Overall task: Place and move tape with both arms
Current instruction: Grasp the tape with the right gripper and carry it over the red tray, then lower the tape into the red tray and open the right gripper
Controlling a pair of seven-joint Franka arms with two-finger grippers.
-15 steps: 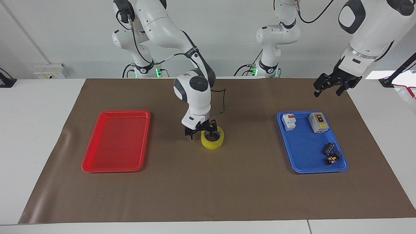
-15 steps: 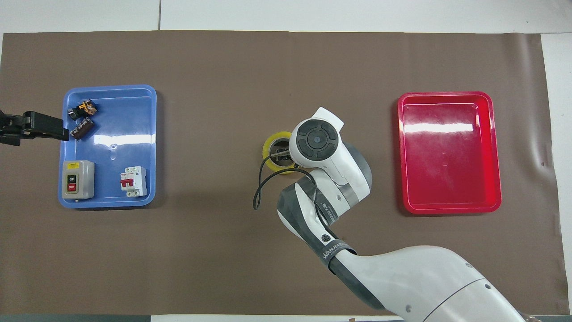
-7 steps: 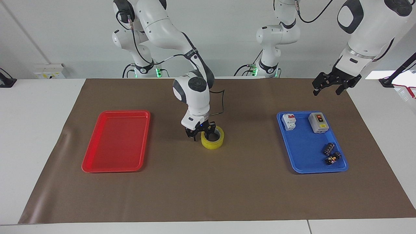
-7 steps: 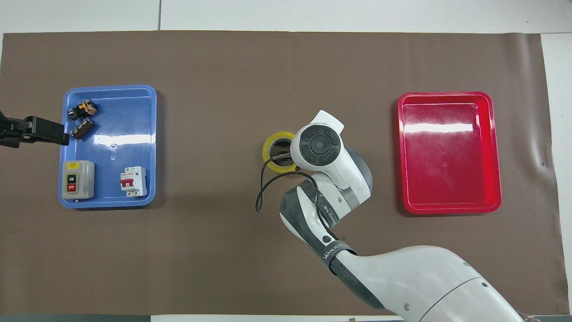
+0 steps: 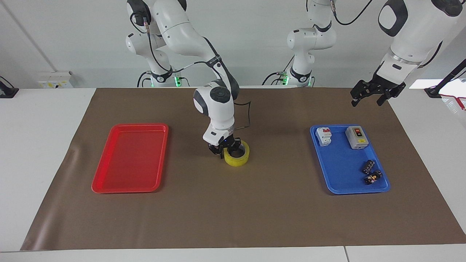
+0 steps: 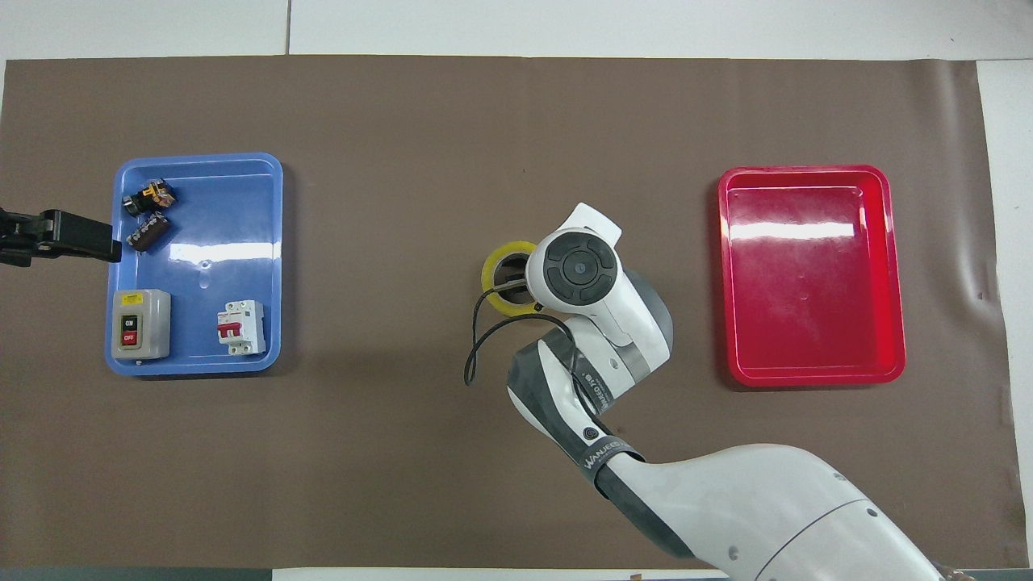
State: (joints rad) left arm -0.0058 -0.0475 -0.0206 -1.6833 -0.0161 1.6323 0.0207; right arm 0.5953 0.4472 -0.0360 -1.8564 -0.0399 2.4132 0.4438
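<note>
The yellow tape roll (image 5: pixel 238 159) lies flat on the brown mat mid-table, between the two trays; it also shows in the overhead view (image 6: pixel 495 273). My right gripper (image 5: pixel 226 150) is down on the roll's rim at the side toward the red tray, shut on the rim with one finger inside the core. The arm's wrist hides much of the roll from above. My left gripper (image 5: pixel 367 101) hangs open and empty in the air, over the mat beside the blue tray's edge, and it waits there (image 6: pixel 97 242).
A red tray (image 5: pixel 129 189) lies empty toward the right arm's end. A blue tray (image 5: pixel 349 191) toward the left arm's end holds a grey switch box (image 5: pixel 356 137), a white breaker (image 5: pixel 324 135) and two small dark parts (image 5: pixel 369 171).
My right gripper has closed on the tape's rim and the roll has shifted slightly toward the red tray. My left gripper has hardly moved.
</note>
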